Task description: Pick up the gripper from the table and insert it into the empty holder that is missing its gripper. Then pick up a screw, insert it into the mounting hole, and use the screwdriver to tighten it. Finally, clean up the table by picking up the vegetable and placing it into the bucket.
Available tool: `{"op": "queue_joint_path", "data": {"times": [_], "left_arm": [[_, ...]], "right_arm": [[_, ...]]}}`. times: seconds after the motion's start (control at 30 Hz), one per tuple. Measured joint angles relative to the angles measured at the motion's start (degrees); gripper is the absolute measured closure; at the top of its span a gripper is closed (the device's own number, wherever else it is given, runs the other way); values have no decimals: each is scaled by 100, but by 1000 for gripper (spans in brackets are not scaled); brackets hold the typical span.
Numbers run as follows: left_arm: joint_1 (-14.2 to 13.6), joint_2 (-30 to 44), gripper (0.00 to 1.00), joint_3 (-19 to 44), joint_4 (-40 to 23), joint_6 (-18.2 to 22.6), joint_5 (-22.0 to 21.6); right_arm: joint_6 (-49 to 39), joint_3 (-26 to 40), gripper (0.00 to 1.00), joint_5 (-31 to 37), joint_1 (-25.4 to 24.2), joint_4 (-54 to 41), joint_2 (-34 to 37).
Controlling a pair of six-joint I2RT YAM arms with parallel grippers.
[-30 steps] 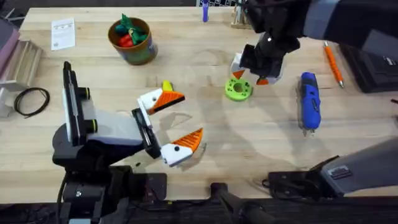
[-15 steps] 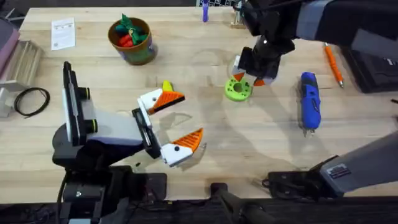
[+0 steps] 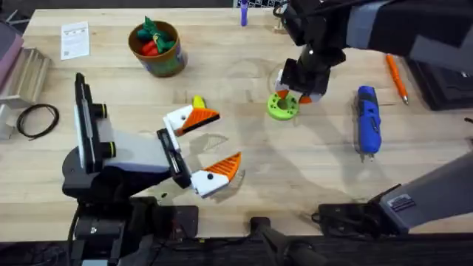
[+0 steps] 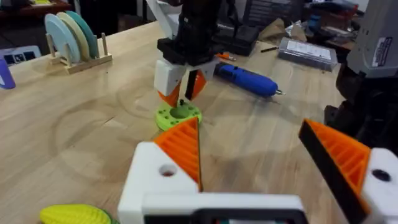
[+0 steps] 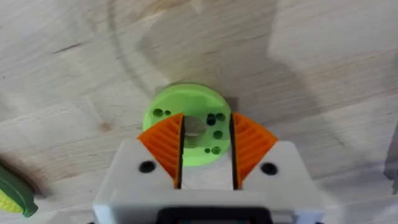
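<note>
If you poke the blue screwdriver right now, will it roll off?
It would probably roll a little: the screwdriver looks round and pen-shaped, lying flat on the table. It seems stiff, not floppy. It likely feels heavy for its size, judging by its thick body.

The green disc (image 3: pixel 283 106) is the landmark, and the right gripper (image 3: pixel 297 97) hangs directly above it with narrowly parted fingers, blocking any approach from overhead. Right of the disc lies the screwdriver (image 3: pixel 368 120), with bare table (image 3: pixel 325 148) between them. Left of the disc, the open left gripper (image 3: pixel 214 142) and the vegetable (image 3: pixel 198 102) stand in the way.
</note>
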Motion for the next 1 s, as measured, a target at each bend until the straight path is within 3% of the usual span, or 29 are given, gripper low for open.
{"op": "queue_joint_path", "data": {"times": [0.63,1.0], "left_arm": [[0,-2,15,0,-1,0,0],[0,-2,16,0,-2,0,0]], "right_arm": [[0,-42,616,0,0,6,81],[0,-42,692,0,0,50,79]]}}
